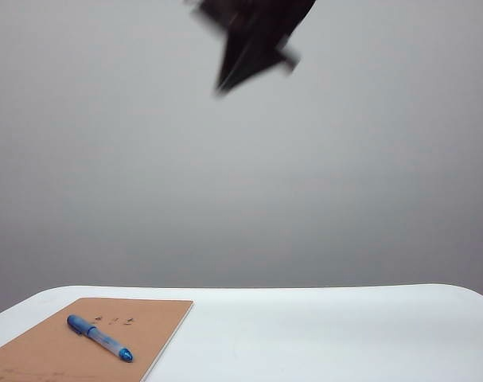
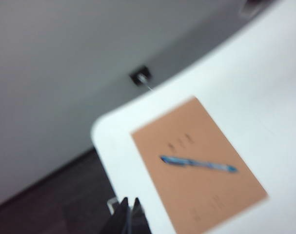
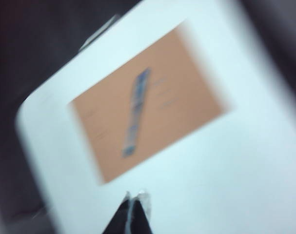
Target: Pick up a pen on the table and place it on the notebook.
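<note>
Pen [image 1: 99, 337] lies flat on the notebook [image 1: 157, 318], its dark cap toward the notebook's far edge near the small printed marks and its blue tip toward the near edge, with its whole length inside the brown cover. Nothing touches it. The notebook rests on the white table [image 1: 329, 334], close to the table's left corner in the exterior view.

The right gripper [image 3: 134, 204] hangs high above the notebook and well apart from it; its wrist view looks down on the brown cover from a distance, and its jaws are pressed together on nothing. The dark blurred shape at the top of the exterior view, far above the notebook, looks like the right arm. The left gripper [image 2: 128, 204] is also well above the notebook, off beyond the table's corner in its own wrist view; its two dark fingertips sit close against each other with no visible gap, so its jaws also read as closed and empty.

Judging by how things lie, the placing step looks done: the pen is on the notebook and both grippers are clear of it. What remains is probably only for the arms to draw back to a rest pose. That calls for no contact with the notebook, so that the pen, which could roll easily on the smooth cover, stays where it lies.
</note>
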You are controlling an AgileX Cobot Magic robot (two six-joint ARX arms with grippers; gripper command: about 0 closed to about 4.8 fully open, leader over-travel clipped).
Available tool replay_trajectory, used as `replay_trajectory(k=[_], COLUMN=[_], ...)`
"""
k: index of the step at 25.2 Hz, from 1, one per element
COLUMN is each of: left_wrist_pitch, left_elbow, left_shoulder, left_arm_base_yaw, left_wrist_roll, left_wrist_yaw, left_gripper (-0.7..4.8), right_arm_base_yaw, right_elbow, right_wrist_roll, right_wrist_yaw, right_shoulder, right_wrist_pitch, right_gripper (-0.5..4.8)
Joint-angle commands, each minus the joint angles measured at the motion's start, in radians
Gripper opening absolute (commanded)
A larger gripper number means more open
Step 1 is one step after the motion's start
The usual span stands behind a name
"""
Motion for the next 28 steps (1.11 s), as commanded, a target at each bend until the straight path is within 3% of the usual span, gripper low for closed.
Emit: replay_trajectory(k=[1,6,10,13,17,20,23,28], left_wrist_pitch=[0.045,0.045,0.051,0.051,0.052,0.051,0.06,0.207], left_elbow=[0.006,0.005,-0.003,-0.004,-0.004,-0.004,-0.011,-0.142], left_shoulder=[-0.042,-0.06,-0.06,-0.06,-0.06,-0.06,-0.06,-0.129], left_arm_base_yaw=[0.001,0.001,0.001,0.001,0.001,0.001,0.001,0.002], left_wrist_roll=[-0.008,-0.034,-0.052,-0.051,-0.051,-0.052,-0.066,-0.096], left_wrist_yaw=[-0.055,-0.055,-0.057,-0.1,-0.098,-0.099,-0.099,-0.131], left_gripper=[-0.06,-0.06,-0.06,-0.06,-0.06,-0.06,-0.06,-0.06], right_arm_base_yaw=[-0.04,-0.113,-0.12,-0.119,-0.13,-0.156,-0.155,-0.155], right_elbow=[0.006,0.004,-0.003,-0.156,-0.475,-0.679,-0.841,-1.225], right_wrist_roll=[0.026,0.052,0.051,0.051,0.087,0.105,0.128,0.156], right_wrist_yaw=[0.159,0.226,0.385,0.411,0.543,0.51,0.503,0.497], right_shoulder=[-0.147,-0.331,-0.509,-0.65,-0.808,-0.887,-0.923,-1.089], right_wrist_pitch=[0.051,0.049,-0.083,-0.089,0.214,0.41,0.493,0.803], right_gripper=[-0.07,-0.07,-0.07,-0.07,-0.07,-0.07,-0.07,-0.07])
